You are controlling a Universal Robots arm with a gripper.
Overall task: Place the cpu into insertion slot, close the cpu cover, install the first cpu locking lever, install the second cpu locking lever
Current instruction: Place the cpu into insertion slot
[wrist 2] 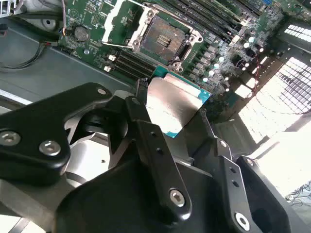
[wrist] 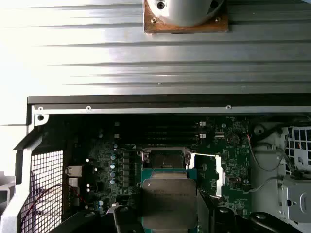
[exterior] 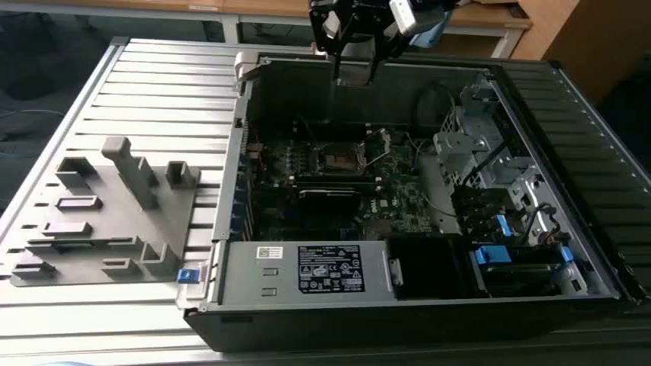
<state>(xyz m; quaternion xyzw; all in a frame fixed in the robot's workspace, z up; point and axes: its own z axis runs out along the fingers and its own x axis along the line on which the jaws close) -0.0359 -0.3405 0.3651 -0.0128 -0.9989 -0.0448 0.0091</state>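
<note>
Hidden: cpu [wrist 2: 177,97] side edges, behind gripper [wrist 2: 171,108] fingers [wrist 2: 146,128]. Cut off: gripper's upper body, exterior view.

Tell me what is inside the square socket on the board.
Nothing: the socket shows its bare dark centre in the second wrist view. The chip, gripped by the end effector, hides one edge in the first wrist view.

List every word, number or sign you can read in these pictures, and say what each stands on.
None can be quoted.
Black label on the power supply: print and symbols, too small to read.
White sticker beside it: blurred.
The cpu held by the gripper: faint marks on its metal top, unreadable.
Motherboard: markings too small to read.
</note>
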